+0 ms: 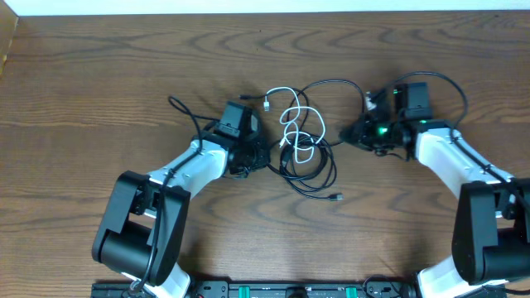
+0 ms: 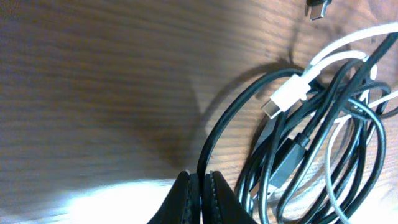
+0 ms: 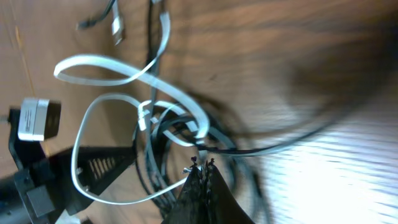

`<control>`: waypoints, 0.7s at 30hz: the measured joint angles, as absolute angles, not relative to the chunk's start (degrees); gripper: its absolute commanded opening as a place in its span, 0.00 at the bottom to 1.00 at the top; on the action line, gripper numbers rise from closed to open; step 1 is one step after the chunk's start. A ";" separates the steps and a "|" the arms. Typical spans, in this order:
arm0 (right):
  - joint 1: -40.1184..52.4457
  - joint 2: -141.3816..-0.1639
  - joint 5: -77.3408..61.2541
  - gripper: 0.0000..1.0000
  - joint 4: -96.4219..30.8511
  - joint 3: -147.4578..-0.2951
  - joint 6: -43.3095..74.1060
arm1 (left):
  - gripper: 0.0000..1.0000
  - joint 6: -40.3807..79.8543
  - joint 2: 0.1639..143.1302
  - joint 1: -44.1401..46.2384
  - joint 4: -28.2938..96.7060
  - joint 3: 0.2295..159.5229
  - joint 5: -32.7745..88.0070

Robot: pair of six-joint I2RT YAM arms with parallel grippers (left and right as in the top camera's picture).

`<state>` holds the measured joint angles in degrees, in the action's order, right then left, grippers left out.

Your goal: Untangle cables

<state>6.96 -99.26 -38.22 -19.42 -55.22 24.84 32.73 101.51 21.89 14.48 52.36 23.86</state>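
Observation:
The cables (image 1: 302,149) lie as one tangle mid-table: a white cable (image 1: 291,116) looped over black coils (image 1: 319,178). A black plug (image 1: 335,197) sticks out at the front. My left gripper (image 1: 272,157) reaches in from the left. In the left wrist view it (image 2: 200,177) is shut on a black cable (image 2: 203,158), beside a white plug (image 2: 286,96). My right gripper (image 1: 346,136) points in from the right. Its jaws (image 3: 203,165) are shut, and a black cable (image 3: 249,151) passes just past the tips. I cannot tell whether it is pinched. White loops (image 3: 106,62) lie beyond.
Thicker black arm cables arch beside each wrist, on the left (image 1: 180,110) and on the right (image 1: 451,83). The left arm's camera housing (image 3: 37,118) shows across the tangle in the right wrist view. The table's far edge (image 1: 265,13) runs along the top.

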 measured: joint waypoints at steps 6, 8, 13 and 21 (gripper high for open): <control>13.13 -98.96 -38.26 0.01 -19.64 -55.22 21.58 | 0.08 32.62 101.51 23.49 14.50 52.36 23.42; 14.61 -98.06 -37.58 0.01 -20.45 -55.22 21.04 | 0.08 32.25 101.51 23.49 14.50 52.36 23.38; 17.58 -89.89 -31.07 0.01 -24.45 -55.20 20.25 | 0.08 31.46 101.51 23.46 14.46 52.36 22.50; 23.49 -85.60 -22.41 0.03 -22.81 -55.22 20.10 | 0.08 31.44 101.51 23.49 14.46 52.36 22.15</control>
